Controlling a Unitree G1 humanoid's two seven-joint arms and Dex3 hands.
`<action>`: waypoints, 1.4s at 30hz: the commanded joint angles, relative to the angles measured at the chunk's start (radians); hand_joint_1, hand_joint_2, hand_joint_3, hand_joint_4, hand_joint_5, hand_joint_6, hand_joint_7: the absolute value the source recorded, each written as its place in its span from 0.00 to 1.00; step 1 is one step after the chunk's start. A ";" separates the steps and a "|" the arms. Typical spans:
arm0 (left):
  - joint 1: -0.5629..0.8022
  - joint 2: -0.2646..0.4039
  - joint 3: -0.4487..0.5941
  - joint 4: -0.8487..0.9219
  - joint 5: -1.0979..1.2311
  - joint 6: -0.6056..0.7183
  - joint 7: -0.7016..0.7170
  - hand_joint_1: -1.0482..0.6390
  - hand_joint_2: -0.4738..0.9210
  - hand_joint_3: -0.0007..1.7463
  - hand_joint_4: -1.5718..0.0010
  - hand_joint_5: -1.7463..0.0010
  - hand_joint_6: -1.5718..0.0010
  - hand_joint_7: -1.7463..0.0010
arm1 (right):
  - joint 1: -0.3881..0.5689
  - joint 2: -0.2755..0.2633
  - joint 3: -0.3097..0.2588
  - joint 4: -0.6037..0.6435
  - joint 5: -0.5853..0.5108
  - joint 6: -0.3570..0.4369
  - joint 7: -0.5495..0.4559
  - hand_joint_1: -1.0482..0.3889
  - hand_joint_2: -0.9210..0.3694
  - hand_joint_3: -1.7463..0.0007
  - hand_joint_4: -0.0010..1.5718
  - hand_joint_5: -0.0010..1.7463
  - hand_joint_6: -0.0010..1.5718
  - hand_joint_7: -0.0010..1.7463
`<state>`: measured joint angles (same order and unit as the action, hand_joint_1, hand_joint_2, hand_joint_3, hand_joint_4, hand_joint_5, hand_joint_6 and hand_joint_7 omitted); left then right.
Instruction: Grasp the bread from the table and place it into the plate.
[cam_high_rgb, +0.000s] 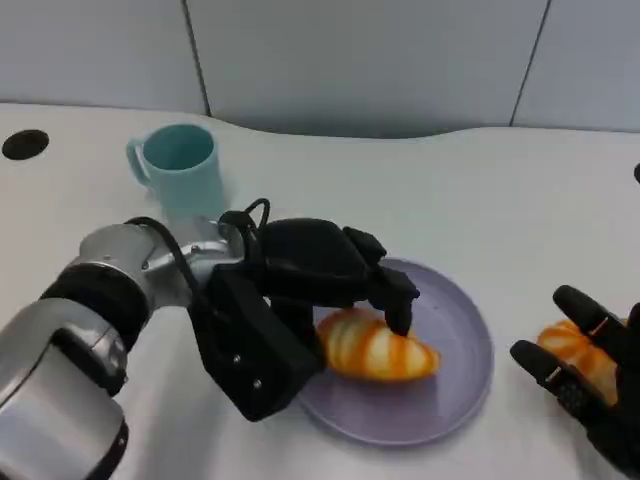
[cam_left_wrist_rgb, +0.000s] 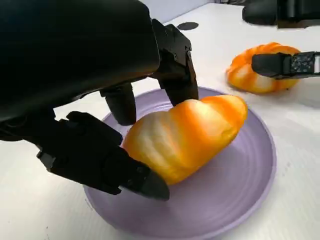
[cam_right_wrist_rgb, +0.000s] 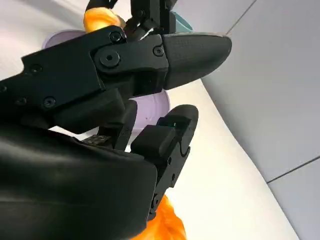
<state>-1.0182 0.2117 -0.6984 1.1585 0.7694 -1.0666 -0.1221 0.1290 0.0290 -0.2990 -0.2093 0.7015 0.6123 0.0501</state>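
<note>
An orange and white striped bread (cam_high_rgb: 385, 352) (cam_left_wrist_rgb: 185, 135) lies in the lilac plate (cam_high_rgb: 470, 370) (cam_left_wrist_rgb: 240, 190). My left hand (cam_high_rgb: 300, 290) (cam_left_wrist_rgb: 100, 75) reaches over the plate's left side and grips the bread, fingers (cam_left_wrist_rgb: 175, 80) behind it and thumb against its near side. A second bread (cam_high_rgb: 568, 345) (cam_left_wrist_rgb: 250, 75) (cam_right_wrist_rgb: 167, 225) lies on the table right of the plate. My right hand (cam_high_rgb: 590, 380) (cam_right_wrist_rgb: 100, 125) hovers over that bread with its fingers spread and holds nothing.
A teal cup (cam_high_rgb: 180, 165) stands behind the left forearm, towards the back left. A black round hole (cam_high_rgb: 25, 143) sits in the white tabletop at the far left. A grey wall runs along the table's curved back edge.
</note>
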 joint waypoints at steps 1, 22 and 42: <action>-0.023 0.028 0.029 -0.032 -0.046 -0.041 -0.057 0.28 0.99 0.00 1.00 0.41 0.77 0.73 | 0.003 -0.012 -0.011 -0.007 -0.001 -0.009 0.001 0.49 0.00 0.81 0.31 0.48 0.51 0.02; 0.002 0.154 0.205 -0.258 -0.351 -0.058 -0.337 0.13 1.00 0.07 1.00 0.94 0.87 0.99 | -0.005 -0.020 -0.021 0.004 0.011 0.004 0.005 0.48 0.00 0.82 0.29 0.47 0.50 0.01; 0.366 0.246 0.495 -0.165 -0.805 0.156 -0.659 0.13 1.00 0.11 0.98 0.96 0.92 1.00 | -0.001 -0.025 -0.031 0.021 0.006 -0.005 0.024 0.48 0.00 0.83 0.29 0.48 0.49 0.01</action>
<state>-0.7437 0.4431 -0.2697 1.0009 0.0554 -0.9544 -0.7369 0.1279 0.0257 -0.3119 -0.2013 0.7040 0.6129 0.0661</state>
